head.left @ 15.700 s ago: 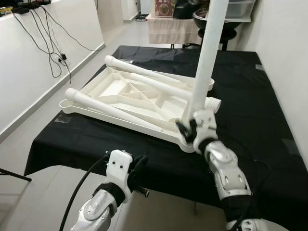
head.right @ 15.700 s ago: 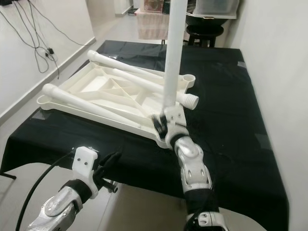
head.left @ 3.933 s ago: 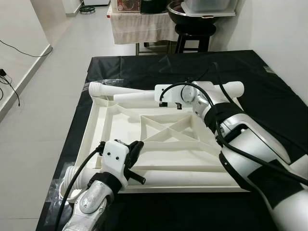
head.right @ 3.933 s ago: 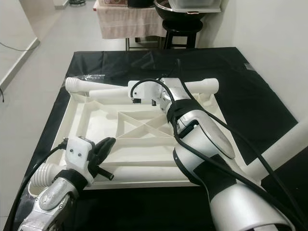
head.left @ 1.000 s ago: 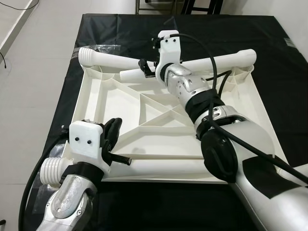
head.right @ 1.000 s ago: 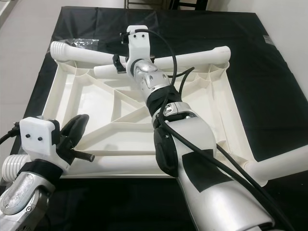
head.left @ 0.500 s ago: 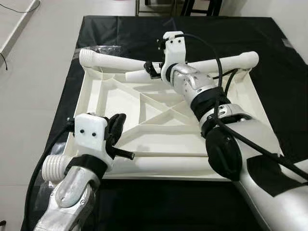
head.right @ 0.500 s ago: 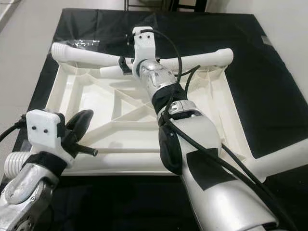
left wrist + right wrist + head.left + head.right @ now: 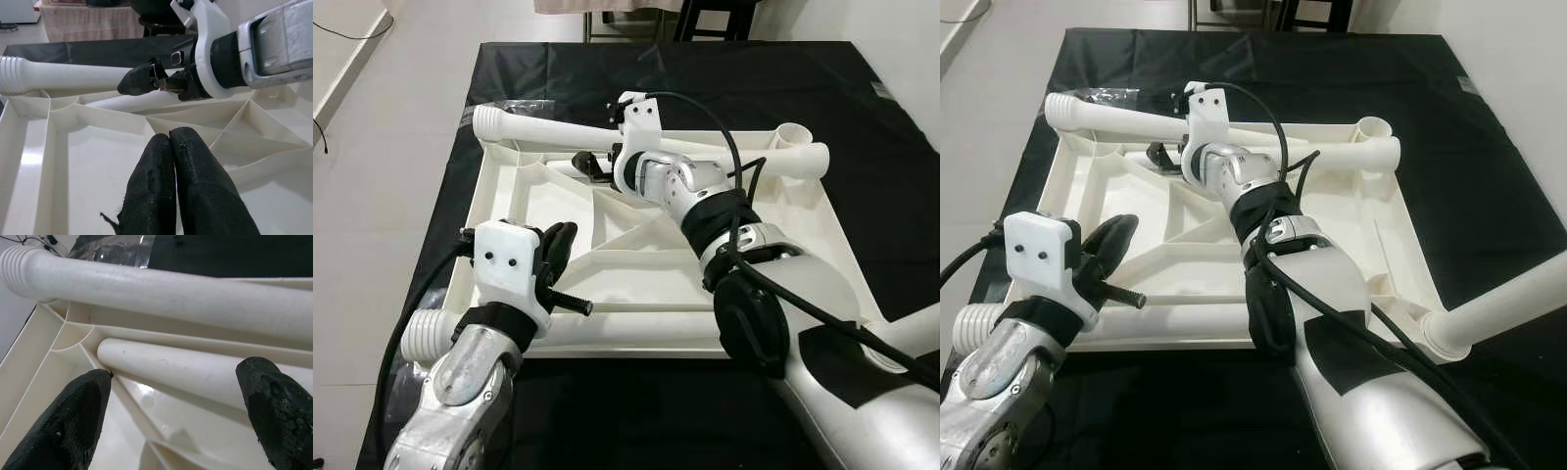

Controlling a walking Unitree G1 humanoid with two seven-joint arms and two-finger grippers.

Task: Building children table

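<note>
Over the tabletop (image 9: pixel 773 264), right hand (image 9: pixel 171 416) has spread above a leg (image 9: pixel 166 364); left hand (image 9: pixel 171 142) stays pressed together.

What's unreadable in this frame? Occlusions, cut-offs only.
- Head views: the right arm covers the middle of the upturned tabletop, hiding the ribs beneath.
- Left eye view: the near table leg is partly behind the left gripper; whether it is seated cannot be told.
- Right eye view: the leg at lower right is cut off by the edge.
- Right wrist view: the right gripper is open above a leg whose far end is cut off.
</note>
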